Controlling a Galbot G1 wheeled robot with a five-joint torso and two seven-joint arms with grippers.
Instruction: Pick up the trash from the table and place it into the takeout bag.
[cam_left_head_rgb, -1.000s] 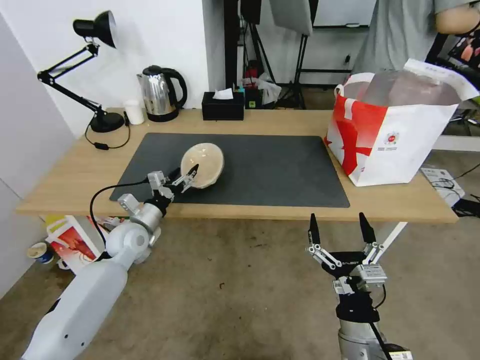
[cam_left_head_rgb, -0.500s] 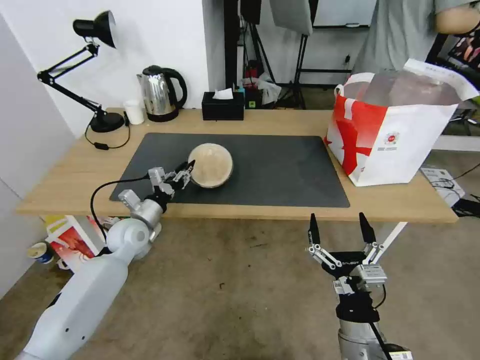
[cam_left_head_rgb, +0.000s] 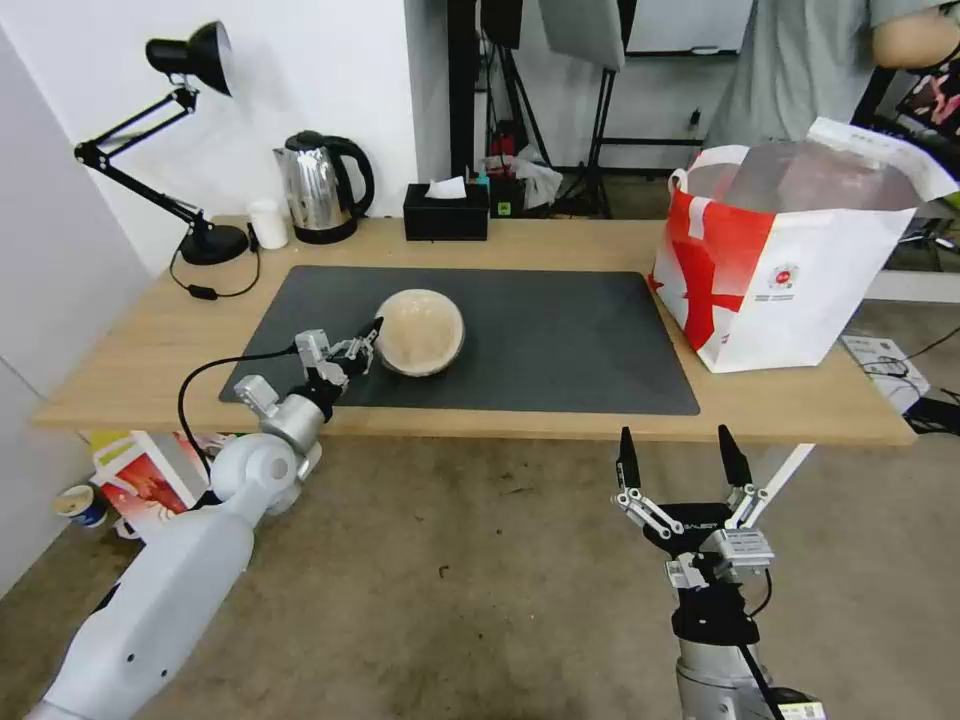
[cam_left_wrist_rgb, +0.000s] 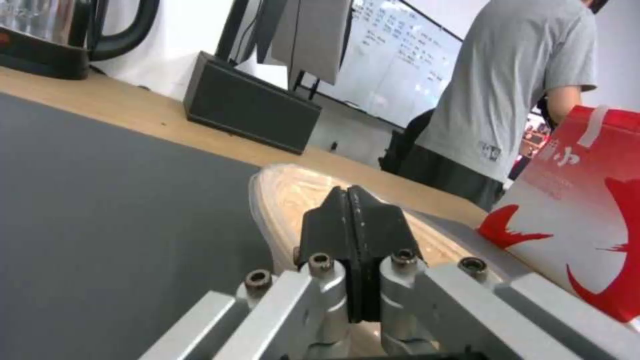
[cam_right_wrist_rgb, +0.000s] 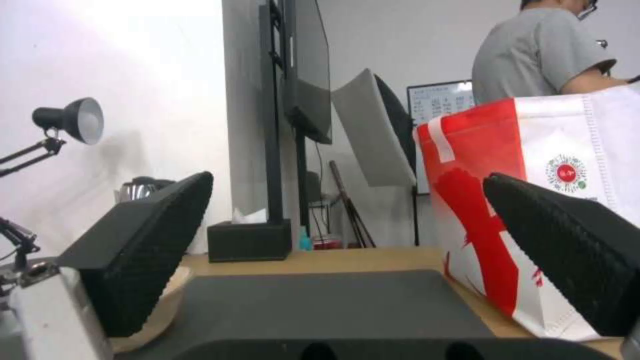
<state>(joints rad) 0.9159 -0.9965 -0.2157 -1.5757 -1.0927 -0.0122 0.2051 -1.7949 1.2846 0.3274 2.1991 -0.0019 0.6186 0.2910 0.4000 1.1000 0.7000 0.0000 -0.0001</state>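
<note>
In the head view, the left arm reached up and forward from the lower left, its left hand (cam_left_head_rgb: 368, 340) at the near left part of the dark mat (cam_left_head_rgb: 560, 340), fingertips closed together at the near-left rim of the beige bowl (cam_left_head_rgb: 420, 332). The bowl sat level on the mat. The mat lay on the light-wood surface (cam_left_head_rgb: 140, 340). The takeout bag (cam_left_head_rgb: 790, 280) stood upright at the right end of the surface, just beside the mat's right edge, its mouth open. Along the far edge stood a kettle (cam_left_head_rgb: 318, 190), a black tissue box (cam_left_head_rgb: 446, 212) and a desk lamp (cam_left_head_rgb: 190, 140). The right hand (cam_left_head_rgb: 682, 456) was held in front of the front edge of the surface, over the floor, fingers pointing up and spread wide, holding nothing.

In the left wrist view, the left hand (cam_left_wrist_rgb: 349, 220) had its two black fingertips pressed together, with the bowl's (cam_left_wrist_rgb: 293, 195) rim just beyond them on the mat (cam_left_wrist_rgb: 107, 200). The bag's red and white side (cam_left_wrist_rgb: 580, 200) rose close by, and the tissue box (cam_left_wrist_rgb: 250, 107) sat farther off.

In the right wrist view, the right hand's fingers (cam_right_wrist_rgb: 143, 245) stood far apart at either side. Between them lay the mat (cam_right_wrist_rgb: 320, 300), with the bowl's edge (cam_right_wrist_rgb: 163, 310) by one finger and the bag (cam_right_wrist_rgb: 533, 220) by the other.
</note>
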